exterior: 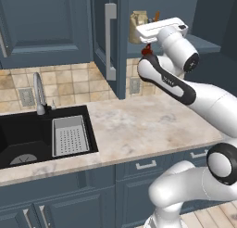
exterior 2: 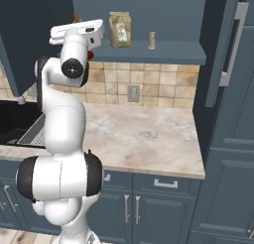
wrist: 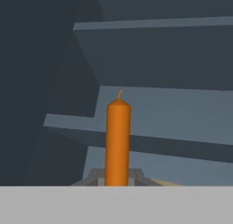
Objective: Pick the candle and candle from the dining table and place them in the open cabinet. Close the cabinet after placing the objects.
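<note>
Beige marble-look table (exterior: 152, 125) runs under the dark blue wall cabinet (exterior 2: 163, 52), with a black sink (exterior: 28, 139) and a grey perforated drain tray (exterior: 69, 136) set into it at the left, and a tan tiled backsplash (exterior 2: 158, 82) behind. One panelled cabinet door with a long silver bar handle (exterior: 110, 41) stands open in the left base view; another with its handle (exterior 2: 233, 44) hangs open at the right of the right base view. On the blue shelf inside rest a brown paper bag (exterior 2: 120, 30) and, well apart to its right, a stubby grey-beige pillar candle (exterior 2: 152, 40). The white arm reaches up to the shelf's left end. In the hand view the fingers (wrist: 117, 178) are pinched closed around the stem of a slender orange-red stick candle (wrist: 118, 141), which stands upright before the cabinet's dark blue interior.
</note>
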Tool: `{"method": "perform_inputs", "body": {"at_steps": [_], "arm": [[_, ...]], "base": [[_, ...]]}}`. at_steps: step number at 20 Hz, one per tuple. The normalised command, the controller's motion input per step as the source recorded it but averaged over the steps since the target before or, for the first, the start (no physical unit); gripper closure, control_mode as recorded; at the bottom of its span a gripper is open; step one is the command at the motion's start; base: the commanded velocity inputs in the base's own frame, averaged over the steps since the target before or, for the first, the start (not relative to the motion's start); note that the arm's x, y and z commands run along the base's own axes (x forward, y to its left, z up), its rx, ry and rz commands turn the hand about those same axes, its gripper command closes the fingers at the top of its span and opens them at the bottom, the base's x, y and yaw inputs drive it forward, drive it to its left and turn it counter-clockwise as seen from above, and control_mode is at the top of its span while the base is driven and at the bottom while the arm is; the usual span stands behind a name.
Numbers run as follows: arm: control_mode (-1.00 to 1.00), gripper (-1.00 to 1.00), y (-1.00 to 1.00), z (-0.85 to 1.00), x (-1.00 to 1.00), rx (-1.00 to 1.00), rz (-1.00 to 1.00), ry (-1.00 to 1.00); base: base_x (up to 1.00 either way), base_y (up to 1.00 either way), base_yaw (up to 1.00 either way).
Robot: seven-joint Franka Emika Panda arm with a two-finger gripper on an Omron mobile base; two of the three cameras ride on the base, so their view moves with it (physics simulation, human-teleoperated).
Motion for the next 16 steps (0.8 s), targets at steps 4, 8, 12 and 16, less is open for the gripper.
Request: {"method": "perform_inputs", "body": {"at_steps": [4,8,12,16], "arm": [[-1.00,1.00,0.07,0.00,0.33,0.00,-0.03,0.00],[-1.00,1.00,0.26,0.10,0.30,0.00,-0.08,0.00],[-1.00,1.00,0.47,0.09,0.28,0.00,-0.12,0.00],[-1.00,1.00,0.37,0.07,0.15,0.00,-0.09,0.00]], "base": [[0.00,0.00,0.00],[0.00,0.00,0.00],[0.00,0.00,0.00],[0.00,0.00,0.00]]}}
